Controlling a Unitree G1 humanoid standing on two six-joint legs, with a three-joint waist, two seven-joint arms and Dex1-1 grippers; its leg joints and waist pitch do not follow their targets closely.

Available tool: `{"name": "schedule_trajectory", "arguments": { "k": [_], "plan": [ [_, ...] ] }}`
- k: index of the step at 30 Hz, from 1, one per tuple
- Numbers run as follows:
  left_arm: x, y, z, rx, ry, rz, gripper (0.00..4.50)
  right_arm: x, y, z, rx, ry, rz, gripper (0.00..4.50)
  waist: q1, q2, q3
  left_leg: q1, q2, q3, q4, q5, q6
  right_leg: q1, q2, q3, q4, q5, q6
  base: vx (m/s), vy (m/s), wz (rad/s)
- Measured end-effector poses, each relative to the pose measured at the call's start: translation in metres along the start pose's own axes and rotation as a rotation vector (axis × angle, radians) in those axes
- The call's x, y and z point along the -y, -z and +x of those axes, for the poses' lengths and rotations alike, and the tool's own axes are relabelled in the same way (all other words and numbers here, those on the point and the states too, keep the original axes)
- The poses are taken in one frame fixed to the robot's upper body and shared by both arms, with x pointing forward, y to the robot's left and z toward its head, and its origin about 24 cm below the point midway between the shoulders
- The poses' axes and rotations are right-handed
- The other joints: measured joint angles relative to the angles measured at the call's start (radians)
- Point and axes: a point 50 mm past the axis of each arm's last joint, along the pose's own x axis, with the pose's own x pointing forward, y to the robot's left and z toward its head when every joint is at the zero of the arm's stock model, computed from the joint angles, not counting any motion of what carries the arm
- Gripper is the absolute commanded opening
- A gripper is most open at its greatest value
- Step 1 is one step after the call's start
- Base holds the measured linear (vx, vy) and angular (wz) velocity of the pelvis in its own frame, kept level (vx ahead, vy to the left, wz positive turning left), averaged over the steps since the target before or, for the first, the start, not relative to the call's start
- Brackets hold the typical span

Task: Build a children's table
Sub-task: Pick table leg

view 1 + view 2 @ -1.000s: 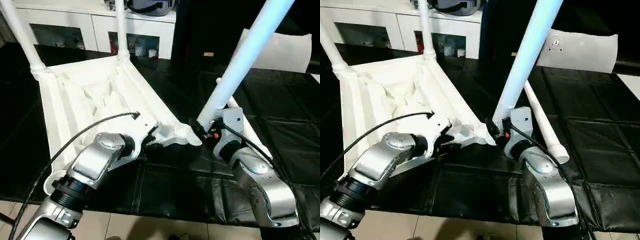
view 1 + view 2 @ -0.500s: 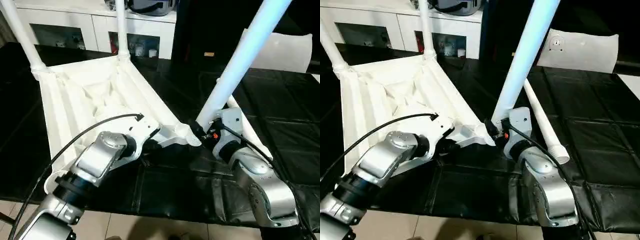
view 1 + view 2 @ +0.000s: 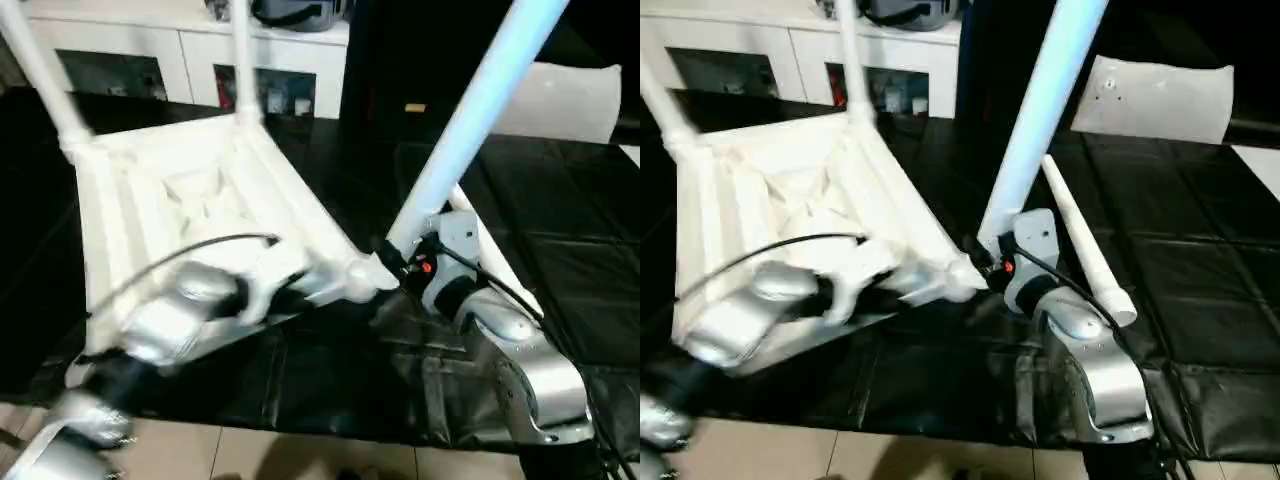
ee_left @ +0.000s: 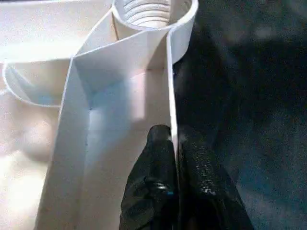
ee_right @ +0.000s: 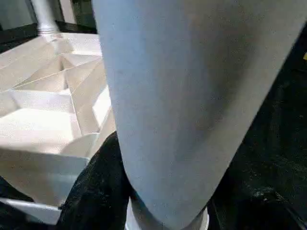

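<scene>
The children's table top (image 3: 190,190) lies upside down on the black mat, ribs up, with two legs (image 3: 242,60) standing in its far corners. My left gripper (image 4: 173,134) is shut on the thin side wall of the top, just short of the empty threaded corner socket (image 4: 151,12). My right gripper (image 3: 400,262) is shut on a third leg (image 3: 470,120), which leans up and to the right. That leg's lower end hangs beside the near right corner (image 3: 360,275). A fourth leg (image 3: 1085,250) lies loose on the mat behind my right arm.
A white cabinet with glass doors (image 3: 180,60) stands behind the table top. A flat white panel (image 3: 1160,95) lies at the back right of the black mat (image 3: 560,230). The mat's front edge meets the pale floor (image 3: 300,455).
My left gripper's fingers have closed onto the table top's side wall near the corner socket. The right gripper has kept its hold on the leg in about the same place.
</scene>
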Motion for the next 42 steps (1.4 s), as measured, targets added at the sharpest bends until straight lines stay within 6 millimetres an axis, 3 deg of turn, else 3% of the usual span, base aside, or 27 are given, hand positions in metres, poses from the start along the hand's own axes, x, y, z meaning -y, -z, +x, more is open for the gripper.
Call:
{"name": "schedule_trajectory", "arguments": {
  "k": [12, 13, 19, 29, 36, 37, 42],
  "plan": [
    [-0.004, 0.005, -0.008, 0.036, 0.022, -0.055, 0.0, -0.001, 0.0, 0.0, 0.002, -0.008, 0.004, 1.88, -0.006, 0.001, 0.0, 0.0, 0.0, 0.002, -0.003, 0.001, -0.002, -0.002, -0.001, 0.0, 0.001, 0.0, 0.0, 0.0, 0.0, 0.0],
    [-0.005, 0.006, -0.008, 0.037, 0.029, -0.059, 0.44, -0.001, 0.0, 0.0, 0.002, -0.009, 0.004, 1.88, -0.005, 0.001, 0.0, 0.0, 0.0, 0.003, -0.003, 0.001, -0.002, -0.002, -0.001, 0.0, 0.001, 0.0, 0.0, 0.0, 0.0, 0.0],
    [-0.007, 0.0, -0.006, 0.122, 0.028, -0.099, 0.96, -0.002, 0.0, 0.0, 0.002, -0.015, 0.005, 1.88, 0.0, -0.001, 0.0, -0.001, 0.001, 0.003, -0.004, 0.001, -0.001, -0.005, -0.001, 0.0, 0.0, 0.001, -0.002, 0.0, 0.0, 0.0],
    [-0.008, -0.002, 0.003, 0.103, 0.007, -0.146, 1.12, -0.003, 0.001, 0.001, 0.003, -0.023, 0.01, 1.88, 0.002, -0.002, 0.0, 0.0, 0.0, 0.003, -0.004, 0.002, -0.001, -0.003, -0.001, 0.0, 0.0, 0.001, -0.002, 0.0, 0.0, 0.0],
    [-0.01, -0.001, 0.005, 0.083, -0.017, -0.142, 1.63, -0.004, 0.001, 0.001, 0.003, -0.026, 0.01, 1.88, 0.002, -0.002, 0.0, -0.001, 0.001, 0.003, -0.004, 0.002, -0.001, -0.003, -0.001, 0.0, 0.0, 0.001, -0.002, 0.0, 0.0, 0.0],
    [-0.01, -0.001, 0.005, 0.08, -0.017, -0.141, 1.3, -0.004, 0.001, 0.001, 0.003, -0.027, 0.01, 1.88, 0.002, -0.002, 0.0, -0.001, 0.001, 0.003, -0.004, 0.002, -0.001, -0.003, -0.001, 0.0, 0.0, 0.001, -0.002, 0.0, 0.0, 0.0],
    [-0.009, 0.0, 0.005, 0.069, -0.002, -0.157, 0.92, -0.004, 0.001, 0.001, 0.003, -0.03, 0.01, 1.88, 0.001, -0.002, 0.0, 0.0, 0.001, 0.003, -0.004, 0.002, -0.001, -0.002, -0.001, 0.0, 0.0, 0.001, -0.002, 0.0, 0.0, 0.0]
  ]
}}
